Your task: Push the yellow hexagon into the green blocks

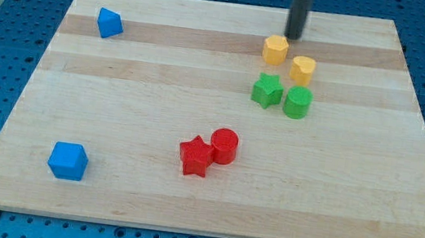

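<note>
The yellow hexagon [275, 50] lies on the wooden board near the view's top, right of centre. My tip [293, 37] stands just above and to the right of it, very close, perhaps touching. A second yellow block [303, 69], roughly a heart, lies just below and right of the hexagon. Below them sit the green star [266, 91] and the green cylinder [298, 102], side by side. The hexagon is a short gap above the green star.
A red star [195, 156] and a red cylinder [224, 146] touch each other near the board's middle bottom. A blue block [110, 22] lies at the top left and a blue cube [68, 161] at the bottom left. The board's top edge [236, 5] runs just above my tip.
</note>
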